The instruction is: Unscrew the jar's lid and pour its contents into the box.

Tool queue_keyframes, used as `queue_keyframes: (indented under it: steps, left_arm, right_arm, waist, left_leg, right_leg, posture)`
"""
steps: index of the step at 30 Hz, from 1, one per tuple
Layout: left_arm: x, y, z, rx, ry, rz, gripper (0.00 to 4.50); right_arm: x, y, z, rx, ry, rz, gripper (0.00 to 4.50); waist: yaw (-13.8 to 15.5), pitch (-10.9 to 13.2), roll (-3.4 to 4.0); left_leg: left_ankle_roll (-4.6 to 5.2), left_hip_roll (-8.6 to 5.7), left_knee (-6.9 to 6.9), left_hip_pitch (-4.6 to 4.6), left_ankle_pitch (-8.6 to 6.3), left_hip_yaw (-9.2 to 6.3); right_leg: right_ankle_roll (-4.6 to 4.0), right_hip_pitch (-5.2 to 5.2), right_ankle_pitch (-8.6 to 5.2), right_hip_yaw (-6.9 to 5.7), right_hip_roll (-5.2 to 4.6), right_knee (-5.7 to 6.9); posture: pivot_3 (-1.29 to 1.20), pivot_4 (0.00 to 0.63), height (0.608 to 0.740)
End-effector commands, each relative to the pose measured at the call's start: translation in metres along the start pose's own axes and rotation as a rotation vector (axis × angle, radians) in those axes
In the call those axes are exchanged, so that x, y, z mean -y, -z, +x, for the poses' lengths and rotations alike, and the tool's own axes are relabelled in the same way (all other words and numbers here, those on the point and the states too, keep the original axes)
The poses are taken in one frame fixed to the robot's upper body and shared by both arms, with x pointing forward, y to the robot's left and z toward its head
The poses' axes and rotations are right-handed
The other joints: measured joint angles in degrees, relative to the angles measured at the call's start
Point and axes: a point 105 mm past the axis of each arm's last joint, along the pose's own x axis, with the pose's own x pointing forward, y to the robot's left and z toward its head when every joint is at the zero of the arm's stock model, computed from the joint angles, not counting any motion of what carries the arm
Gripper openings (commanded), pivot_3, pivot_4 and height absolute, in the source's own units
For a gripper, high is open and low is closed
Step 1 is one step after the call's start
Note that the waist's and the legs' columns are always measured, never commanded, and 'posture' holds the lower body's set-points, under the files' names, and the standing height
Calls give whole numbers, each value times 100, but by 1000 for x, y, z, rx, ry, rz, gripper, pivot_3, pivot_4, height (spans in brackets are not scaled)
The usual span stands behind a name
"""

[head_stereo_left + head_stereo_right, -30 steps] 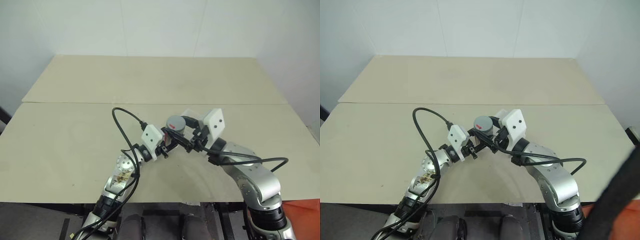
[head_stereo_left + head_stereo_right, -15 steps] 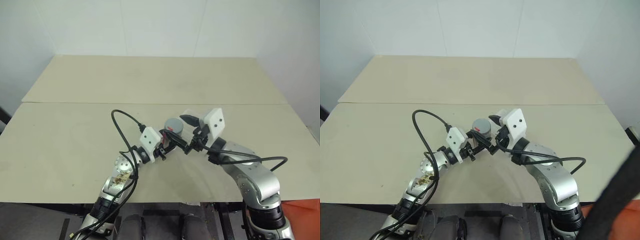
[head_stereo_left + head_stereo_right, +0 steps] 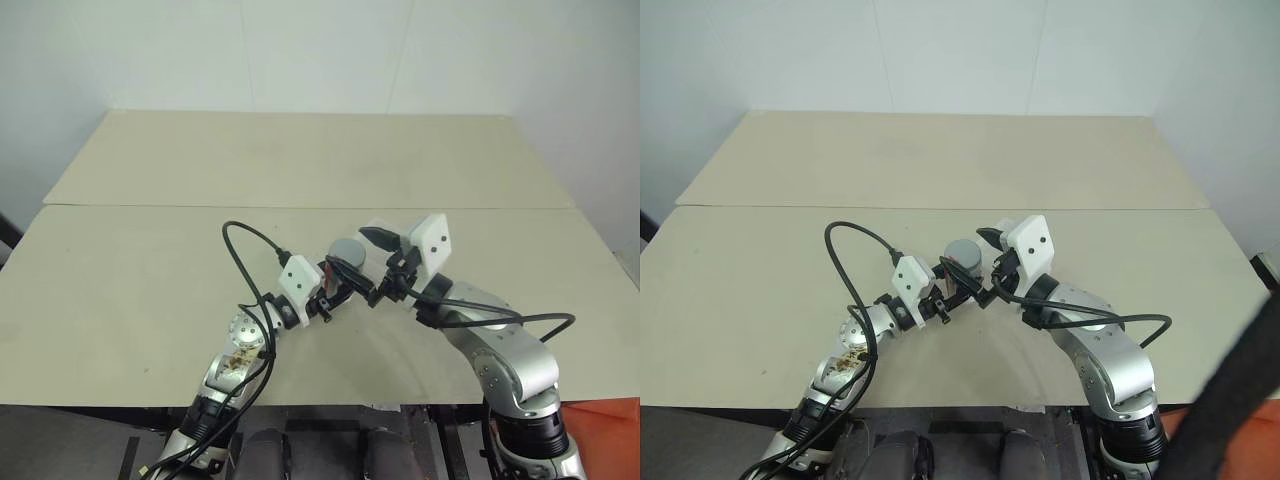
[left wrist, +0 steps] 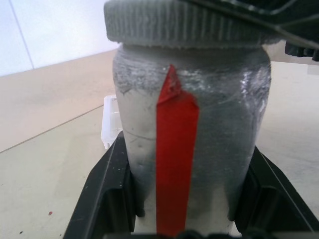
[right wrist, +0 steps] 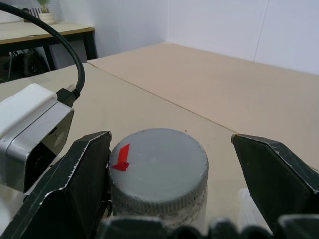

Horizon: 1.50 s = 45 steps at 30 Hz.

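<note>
Jar (image 4: 192, 134), grey with a red strip down its side, stands near the middle of the table (image 3: 150, 270), clamped between the closed fingers of the left gripper (image 3: 338, 284). Its lid (image 5: 158, 167) is on, red mark at about nine o'clock. The right gripper (image 5: 169, 164) sits spread wide around the lid. A clear box (image 4: 110, 122) lies just behind the jar.

Open tabletop (image 3: 300, 160) all around; the box (image 4: 110, 124) stands just behind the jar (image 4: 192, 149).
</note>
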Motion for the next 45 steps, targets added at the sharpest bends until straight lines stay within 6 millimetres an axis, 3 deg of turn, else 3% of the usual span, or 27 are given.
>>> queue_keyframes:
  steps: [1,2,15,25,29,37,41,45]
  left_arm:
    - [2,-17,2,58,12,19,2016]
    - [2,-17,2,58,13,19,2016]
    - [3,-18,3,60,21,20,2016]
    - [6,-15,3,55,32,14,2016]
    - [5,-16,3,58,31,14,2016]
    - [7,-17,2,59,37,18,2016]
    - [7,-17,-7,51,62,47,2016]
    - [8,-21,-14,61,120,45,2016]
  right_arm:
    - [-1,-12,-3,49,-8,-37,3891]
    - [-3,-11,-3,44,-21,-40,3623]
    - [-7,-5,-4,11,-47,-65,3623]
    - [-2,-12,-2,49,-9,-36,3623]
    - [-3,-9,-3,38,-14,-44,2814]
    - [-3,-8,-1,33,-12,-55,2798]
    - [-9,-10,0,41,-90,-44,2798]
    - [-25,-11,0,17,-310,-66,2798]
  waist:
    - [1,0,0]
    - [0,0,0]
    - [0,0,0]
    - [1,0,0]
    - [-1,0,0]
    - [-1,0,0]
    - [-6,0,0]
    - [-11,0,1]
  left_leg:
    - [0,0,0,0,0,0]
    - [0,0,0,0,0,0]
    - [1,0,0,-1,-1,0]
    - [1,0,0,-1,-1,0]
    - [1,0,0,-1,-1,0]
    - [1,0,0,-2,-1,0]
    - [2,0,0,-2,-1,0]
    - [3,0,0,-1,-2,0]
  right_leg:
    - [0,0,0,0,0,0]
    - [0,0,0,0,0,0]
    - [0,-1,0,0,0,0]
    - [0,-1,0,0,0,-1]
    - [0,-2,0,0,0,0]
    - [0,-2,0,0,0,0]
    - [0,-2,0,0,0,0]
    - [0,-4,0,2,0,1]
  posture:
    - [0,150,740]
    - [0,150,740]
    - [0,150,740]
    - [0,150,740]
    - [0,150,740]
    - [0,150,740]
    - [0,150,740]
    - [0,150,740]
